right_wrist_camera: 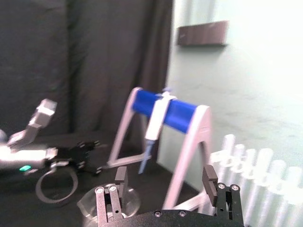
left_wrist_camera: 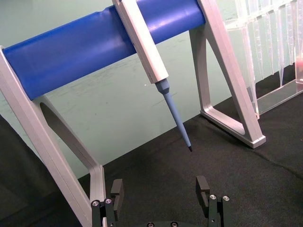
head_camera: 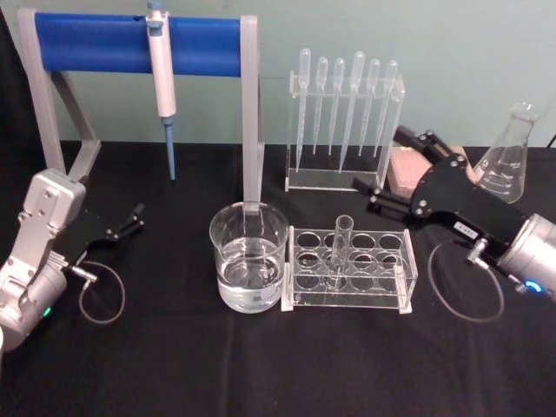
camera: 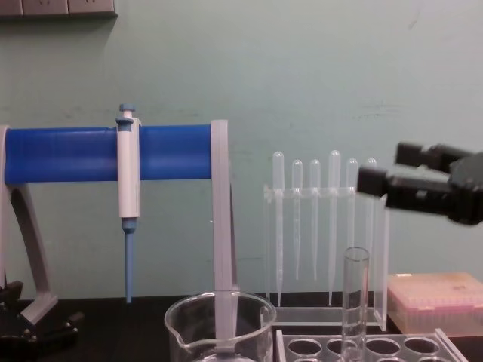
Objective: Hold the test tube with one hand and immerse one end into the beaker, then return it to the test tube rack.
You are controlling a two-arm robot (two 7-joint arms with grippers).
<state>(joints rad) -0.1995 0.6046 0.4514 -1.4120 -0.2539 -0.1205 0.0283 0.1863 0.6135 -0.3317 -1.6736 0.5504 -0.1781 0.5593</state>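
Observation:
The test tube [head_camera: 339,247] [camera: 355,296] stands upright in a clear rack [head_camera: 395,291] at the table's middle. Just left of the rack sits the beaker [head_camera: 248,257] [camera: 219,329], partly filled with clear liquid. My right gripper [head_camera: 382,162] [camera: 389,169] hovers open above and behind the rack's right end, apart from the tube, with nothing between its fingers [right_wrist_camera: 120,177]. At the far left my left gripper [head_camera: 129,221] [left_wrist_camera: 159,188] rests low and open, holding nothing.
A white-and-blue pipettor [head_camera: 162,82] hangs on a blue-barred stand [head_camera: 104,43] at the back left. Behind the tube rack stands a pipette rack [head_camera: 345,122], then a pink box [head_camera: 405,171] and a conical flask [head_camera: 510,156]. Cable loops [head_camera: 102,295] lie by each arm.

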